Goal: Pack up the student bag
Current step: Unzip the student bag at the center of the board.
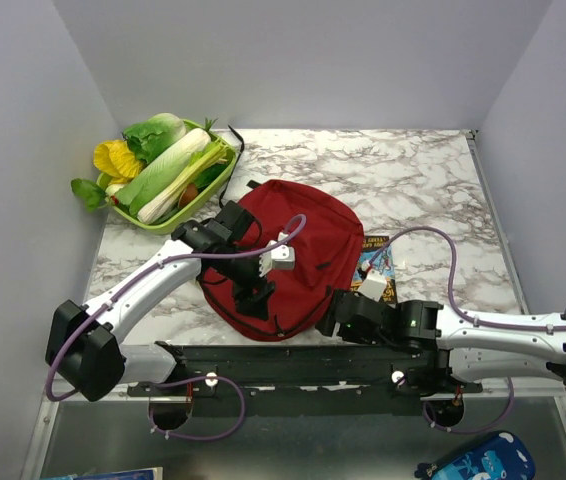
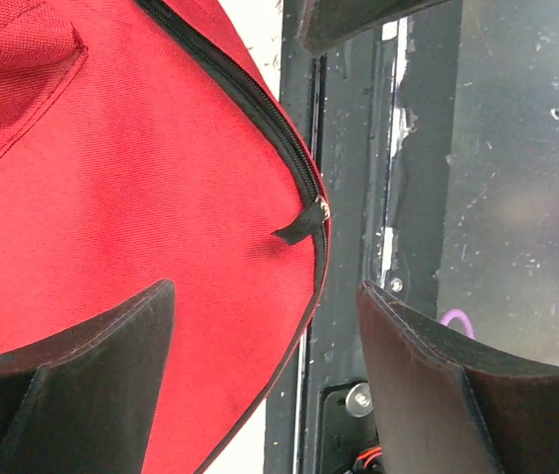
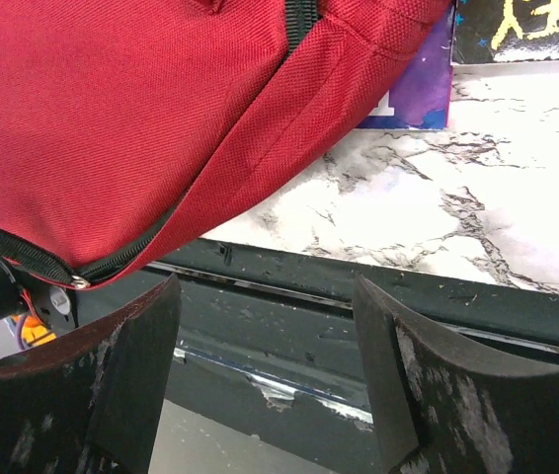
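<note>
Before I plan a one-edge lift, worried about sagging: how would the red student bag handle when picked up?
Probably floppy: the student bag lies flat and slack, so it would likely droop from one grip. Its coarse weave looks grippy rather than slippery. With that flat, soft shape it seems unlikely to roll or break.

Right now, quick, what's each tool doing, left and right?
Left tool: open, holding nothing.
Right tool: open, holding nothing.

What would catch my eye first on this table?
The large dark-red fabric backpack lies in the middle of the white marbled table, with the left gripper and the right gripper open at its near edge. Next, the lime-green plastic basket heaped with leafy vegetables in the far left corner.
</note>
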Robot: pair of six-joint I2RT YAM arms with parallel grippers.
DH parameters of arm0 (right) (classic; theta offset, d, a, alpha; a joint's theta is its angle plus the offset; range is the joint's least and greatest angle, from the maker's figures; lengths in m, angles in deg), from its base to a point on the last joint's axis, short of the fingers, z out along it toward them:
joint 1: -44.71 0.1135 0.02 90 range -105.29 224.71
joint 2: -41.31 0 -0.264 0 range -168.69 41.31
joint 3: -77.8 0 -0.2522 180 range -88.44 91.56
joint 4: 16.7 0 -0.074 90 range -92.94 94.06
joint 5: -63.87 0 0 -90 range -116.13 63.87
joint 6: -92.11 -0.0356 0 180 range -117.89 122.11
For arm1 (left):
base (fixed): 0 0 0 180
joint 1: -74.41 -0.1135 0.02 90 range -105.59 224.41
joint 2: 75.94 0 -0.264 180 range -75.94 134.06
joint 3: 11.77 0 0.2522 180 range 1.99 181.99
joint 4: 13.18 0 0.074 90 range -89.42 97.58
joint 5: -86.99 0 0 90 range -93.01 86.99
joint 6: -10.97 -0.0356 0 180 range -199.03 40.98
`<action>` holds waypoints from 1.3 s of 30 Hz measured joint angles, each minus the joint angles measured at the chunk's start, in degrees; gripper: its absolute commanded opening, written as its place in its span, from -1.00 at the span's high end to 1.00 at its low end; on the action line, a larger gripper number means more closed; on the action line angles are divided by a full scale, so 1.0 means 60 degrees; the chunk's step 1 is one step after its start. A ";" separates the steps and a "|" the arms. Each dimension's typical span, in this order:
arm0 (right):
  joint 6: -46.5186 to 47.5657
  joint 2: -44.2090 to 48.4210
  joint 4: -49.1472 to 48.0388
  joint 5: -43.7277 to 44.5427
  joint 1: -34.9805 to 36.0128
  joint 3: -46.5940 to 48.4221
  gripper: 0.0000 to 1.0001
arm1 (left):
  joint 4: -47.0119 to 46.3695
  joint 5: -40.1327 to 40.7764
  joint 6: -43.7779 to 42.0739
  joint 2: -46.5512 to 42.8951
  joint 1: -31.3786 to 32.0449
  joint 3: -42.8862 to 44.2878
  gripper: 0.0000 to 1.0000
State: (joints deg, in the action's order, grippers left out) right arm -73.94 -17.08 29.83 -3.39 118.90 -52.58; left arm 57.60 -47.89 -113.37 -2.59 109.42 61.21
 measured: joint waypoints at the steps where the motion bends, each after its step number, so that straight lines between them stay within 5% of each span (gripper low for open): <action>1: -0.0076 0.0040 -0.0087 0.0022 0.0000 -0.0073 -0.55 | -0.0098 -0.0087 0.0113 0.0004 0.0004 -0.0062 -0.61; 21: -0.0251 -0.0528 -0.1144 0.0055 -0.0073 -0.0288 -0.50 | -0.1362 -0.0845 0.1501 0.1308 0.0776 -0.0532 -0.52; 29: -0.0219 -0.0528 -0.1249 0.0062 -0.0197 -0.0288 -0.47 | -0.1421 -0.0466 0.1643 0.1552 0.1162 -0.0459 -0.11; 39: -0.0069 -0.0463 -0.1275 0.0091 -0.0328 -0.0288 -0.44 | -0.1198 0.0251 0.1337 0.1581 0.1224 -0.0408 0.13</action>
State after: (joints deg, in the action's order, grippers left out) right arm -74.36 -19.86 22.18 -2.84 116.93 -54.31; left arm 50.41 -46.39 -105.35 6.89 116.76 58.76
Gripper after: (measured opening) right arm 0.725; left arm 0.478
